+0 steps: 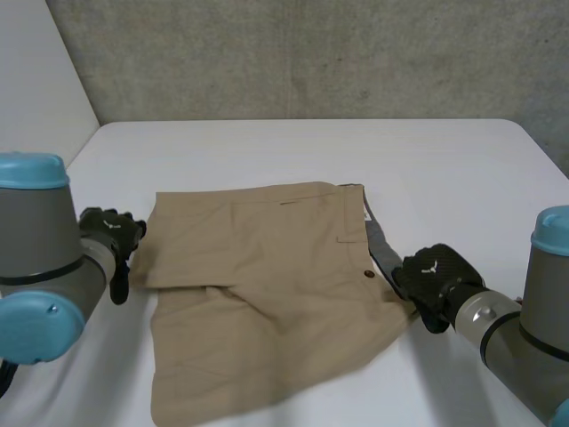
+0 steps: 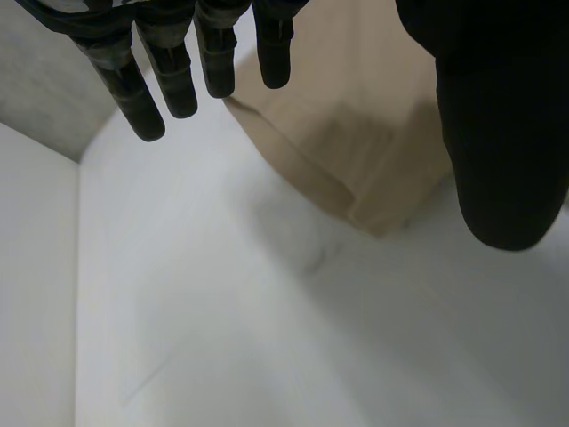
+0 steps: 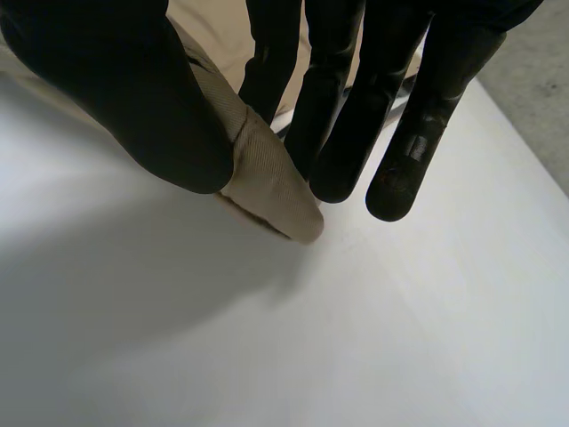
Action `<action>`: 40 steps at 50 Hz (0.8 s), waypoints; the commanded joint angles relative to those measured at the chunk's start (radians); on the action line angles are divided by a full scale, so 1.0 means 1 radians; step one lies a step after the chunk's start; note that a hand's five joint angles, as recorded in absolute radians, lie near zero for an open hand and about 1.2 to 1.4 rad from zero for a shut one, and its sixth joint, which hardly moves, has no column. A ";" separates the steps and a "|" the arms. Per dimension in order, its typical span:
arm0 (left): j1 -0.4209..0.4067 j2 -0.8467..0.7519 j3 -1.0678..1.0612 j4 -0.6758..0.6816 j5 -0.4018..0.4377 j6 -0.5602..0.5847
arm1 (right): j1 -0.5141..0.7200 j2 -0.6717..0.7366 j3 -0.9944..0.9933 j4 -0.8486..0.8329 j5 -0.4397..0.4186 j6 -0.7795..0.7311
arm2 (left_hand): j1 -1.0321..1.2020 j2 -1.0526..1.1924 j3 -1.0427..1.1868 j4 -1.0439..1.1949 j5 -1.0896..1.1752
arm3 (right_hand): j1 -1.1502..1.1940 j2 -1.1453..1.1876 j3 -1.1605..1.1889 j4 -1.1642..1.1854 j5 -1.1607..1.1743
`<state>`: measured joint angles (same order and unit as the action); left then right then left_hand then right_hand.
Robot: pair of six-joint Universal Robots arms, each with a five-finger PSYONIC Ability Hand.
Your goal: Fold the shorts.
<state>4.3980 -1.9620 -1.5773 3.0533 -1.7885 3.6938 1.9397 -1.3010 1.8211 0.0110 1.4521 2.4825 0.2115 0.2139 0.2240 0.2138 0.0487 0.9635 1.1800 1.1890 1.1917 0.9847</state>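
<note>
The tan shorts lie on the white table, one leg folded over the other, the waistband with its button toward my right arm. My right hand is at the near waistband corner. In the right wrist view its thumb and fingers pinch a fold of the tan cloth just above the table. My left hand hovers beside the leg hem edge. Its fingers hang straight and apart from the thumb, beside a corner of the shorts, holding nothing.
A grey concrete wall runs behind the table's far edge. A white panel stands at the far left. Bare table surface lies beyond the shorts and to both sides.
</note>
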 commanded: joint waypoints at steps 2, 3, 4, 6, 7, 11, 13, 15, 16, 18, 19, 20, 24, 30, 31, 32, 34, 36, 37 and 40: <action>-0.115 0.235 -0.151 -0.005 0.001 -0.210 | 0.008 0.005 -0.085 -0.013 -0.004 0.136 | 0.023 0.020 0.010 0.020 0.011 | 0.433 0.216 0.207 0.205 0.237; -0.132 0.253 -0.167 -0.007 0.001 -0.233 | 0.022 0.012 -0.109 -0.025 -0.007 0.174 | 0.025 0.023 0.013 0.023 0.014 | 0.433 0.216 0.207 0.205 0.237; -0.165 0.284 -0.191 -0.010 0.001 -0.274 | 0.030 0.016 -0.121 -0.031 -0.010 0.191 | 0.040 0.038 0.027 0.038 0.028 | 0.433 0.216 0.207 0.205 0.237; -0.193 0.302 -0.213 -0.011 0.001 -0.313 | 0.042 0.023 -0.147 -0.042 -0.012 0.225 | 0.072 0.070 0.060 0.070 0.061 | 0.433 0.216 0.207 0.205 0.237; -0.208 0.310 -0.226 -0.014 0.001 -0.331 | 0.051 0.038 -0.173 -0.051 -0.013 0.254 | 0.075 0.073 0.063 0.073 0.064 | 0.433 0.216 0.207 0.205 0.237; -0.253 0.321 -0.268 -0.051 -0.002 -0.402 | 0.059 0.094 -0.247 -0.066 -0.012 0.312 | 0.151 0.149 0.139 0.149 0.140 | 0.433 0.216 0.207 0.205 0.237; -0.273 0.321 -0.285 -0.090 -0.002 -0.454 | 0.064 0.117 -0.275 -0.068 -0.012 0.334 | 0.193 0.190 0.180 0.190 0.181 | 0.433 0.216 0.207 0.205 0.237; -0.285 0.321 -0.289 -0.117 -0.002 -0.497 | 0.068 0.156 -0.314 -0.068 -0.010 0.363 | 0.193 0.190 0.180 0.191 0.181 | 0.433 0.216 0.207 0.205 0.237; -0.293 0.318 -0.294 -0.145 -0.002 -0.547 | 0.071 0.169 -0.327 -0.068 -0.009 0.372 | 0.193 0.190 0.180 0.191 0.181 | 0.433 0.216 0.207 0.205 0.237; -0.301 0.313 -0.294 -0.172 0.000 -0.601 | 0.080 0.202 -0.361 -0.068 -0.006 0.381 | 0.193 0.190 0.180 0.191 0.181 | 0.433 0.216 0.207 0.205 0.237; -0.305 0.310 -0.294 -0.185 0.000 -0.626 | 0.085 0.212 -0.368 -0.068 -0.004 0.383 | 0.193 0.190 0.180 0.191 0.181 | 0.433 0.216 0.207 0.205 0.237; -0.313 0.307 -0.293 -0.208 0.000 -0.668 | 0.091 0.218 -0.375 -0.068 -0.002 0.385 | 0.196 0.193 0.183 0.193 0.184 | 0.433 0.216 0.207 0.205 0.237; -0.336 0.292 -0.290 -0.235 -0.005 -0.735 | 0.107 0.230 -0.387 -0.068 -0.004 0.386 | 0.196 0.193 0.183 0.193 0.184 | 0.433 0.216 0.207 0.205 0.237; -0.362 0.249 -0.286 -0.232 -0.015 -0.755 | 0.108 0.230 -0.388 -0.068 -0.006 0.389 | 0.196 0.193 0.183 0.193 0.184 | 0.433 0.216 0.207 0.205 0.237; -0.362 0.230 -0.286 -0.231 -0.026 -0.755 | 0.107 0.230 -0.388 -0.068 -0.004 0.391 | 0.199 0.196 0.186 0.196 0.187 | 0.433 0.216 0.207 0.205 0.237; -0.365 0.220 -0.285 -0.231 -0.034 -0.755 | 0.107 0.232 -0.388 -0.068 -0.006 0.391 | 0.207 0.205 0.195 0.205 0.196 | 0.433 0.216 0.207 0.205 0.237; -0.367 0.203 -0.285 -0.229 -0.049 -0.755 | 0.107 0.232 -0.388 -0.068 -0.004 0.391 | 0.257 0.255 0.245 0.255 0.245 | 0.433 0.216 0.207 0.205 0.237; -0.370 0.175 -0.285 -0.222 -0.078 -0.755 | 0.105 0.230 -0.388 -0.069 -0.002 0.389 | 0.474 0.471 0.461 0.471 0.462 | 0.433 0.216 0.207 0.205 0.237; -0.371 0.164 -0.285 -0.219 -0.089 -0.756 | 0.105 0.230 -0.388 -0.069 -0.002 0.389 | 0.637 0.635 0.625 0.635 0.626 | 0.433 0.216 0.207 0.205 0.237; -0.394 0.132 -0.282 -0.180 -0.133 -0.755 | 0.102 0.226 -0.387 -0.068 0.001 0.389 | 1.184 1.182 1.172 1.182 1.173 | 0.433 0.216 0.207 0.205 0.237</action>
<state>4.0290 -1.7634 -1.8626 2.8278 -1.8443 2.9339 2.0470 -1.0692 1.4313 -0.0571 1.4485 2.8730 0.8249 0.7601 0.7577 0.7604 0.5807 0.9695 1.1801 1.1891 1.1917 0.9847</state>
